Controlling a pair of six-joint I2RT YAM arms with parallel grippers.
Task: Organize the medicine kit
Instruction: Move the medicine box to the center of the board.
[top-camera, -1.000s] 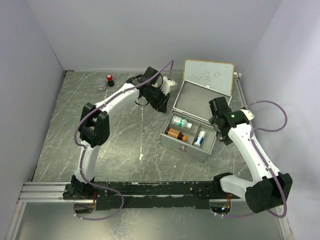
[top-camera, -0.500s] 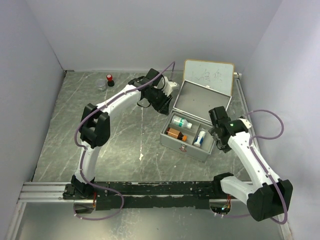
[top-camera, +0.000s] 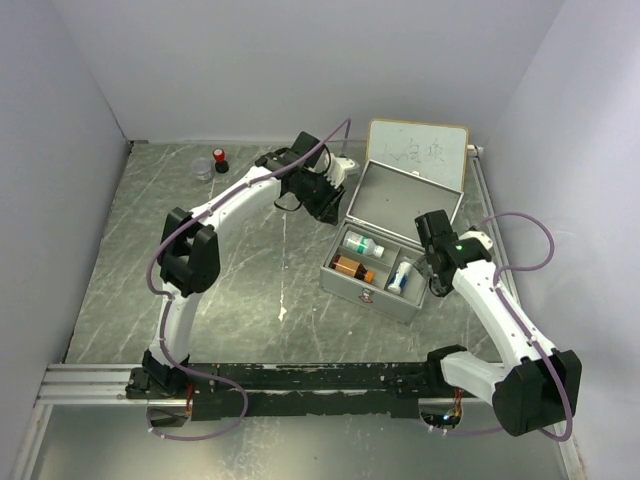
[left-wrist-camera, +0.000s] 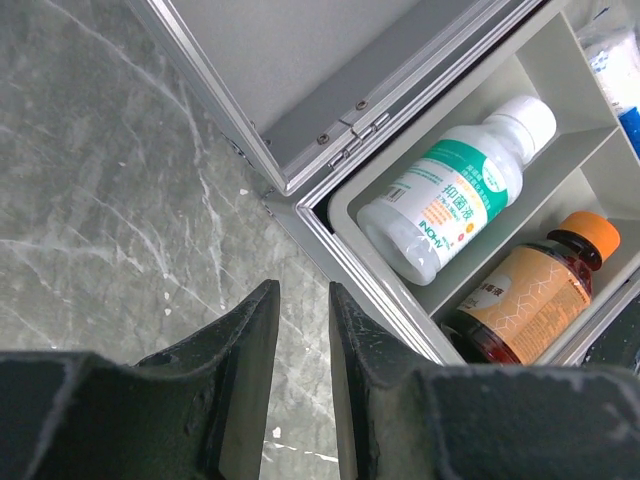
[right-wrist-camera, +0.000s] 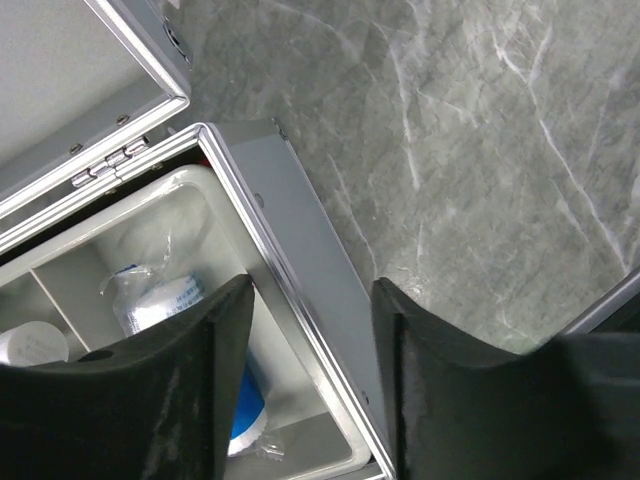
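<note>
**Medicine kit open, both arms at its sides.** The medicine kit (top-camera: 345, 283), a silver aluminium case, sits open on the right half of the grey marbled worktop (top-camera: 150, 260). Its lid (top-camera: 400, 200) is thrown back on its hinges toward the rear wall. A white framed board (top-camera: 418, 152) bearing faint scribbles stands just behind the lid.

Inside the kit's pale divided tray, a white bottle with a green label (left-wrist-camera: 455, 190) lies on its side in the rear left compartment. An amber bottle with an orange cap (left-wrist-camera: 530, 300) lies in the compartment in front of it. A plastic-wrapped white-and-blue packet (right-wrist-camera: 165, 300) occupies the right-hand compartment.

The left tool (left-wrist-camera: 303, 300) hangs over bare worktop just beside the kit's left wall, near the hinge line. Its fingers (left-wrist-camera: 240, 370) are drawn nearly together with only a narrow slot between them, and they pinch nothing.

The right tool (right-wrist-camera: 312, 290) is at the kit's right end, about half open and closing and astride the case's right-hand wall. One finger is over the packet's compartment and the other is outside, over the worktop. Whether either finger touches the metal cannot be told from the wrist view, and nothing is gripped.

At the far left rear of the worktop, well apart from the kit, a small red-capped object (top-camera: 220, 157) stands just beside a small clear cup (top-camera: 204, 168).
</note>
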